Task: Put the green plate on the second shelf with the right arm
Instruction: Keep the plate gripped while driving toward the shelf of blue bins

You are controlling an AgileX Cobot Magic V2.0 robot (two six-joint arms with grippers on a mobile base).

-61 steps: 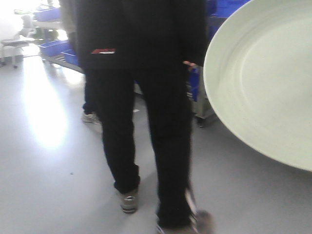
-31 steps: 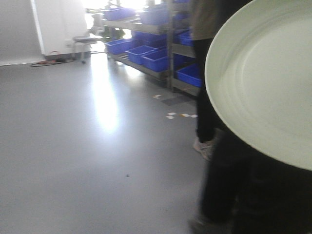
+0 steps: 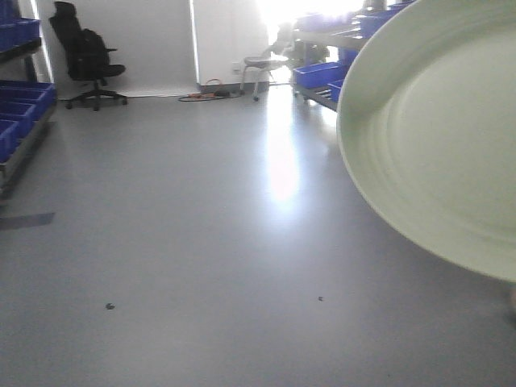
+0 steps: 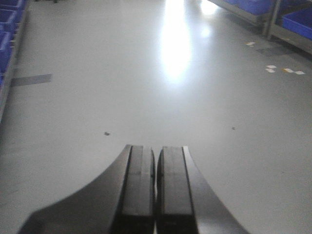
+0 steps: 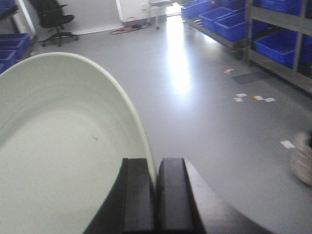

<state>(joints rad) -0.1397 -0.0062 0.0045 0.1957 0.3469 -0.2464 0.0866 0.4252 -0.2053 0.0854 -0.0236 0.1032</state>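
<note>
The pale green plate (image 3: 443, 129) fills the right side of the front view, held up on edge close to the camera. In the right wrist view the green plate (image 5: 53, 141) takes up the left half, and my right gripper (image 5: 156, 168) is shut on its rim, one black finger on each side. My left gripper (image 4: 156, 153) is shut with nothing between its pads, hanging over bare grey floor. The second shelf cannot be singled out; only racks with blue bins show.
A metal rack with blue bins (image 5: 280, 41) runs along the right. More blue bins (image 3: 16, 113) sit on a rack at the left edge. A black office chair (image 3: 85, 52) and a stool (image 3: 262, 64) stand by the far wall. Grey floor (image 3: 201, 242) lies ahead.
The front view has swung across the room: the person in black and the near rack have left the frame, and open floor, chair and far wall now show. The plate stays at the right.
</note>
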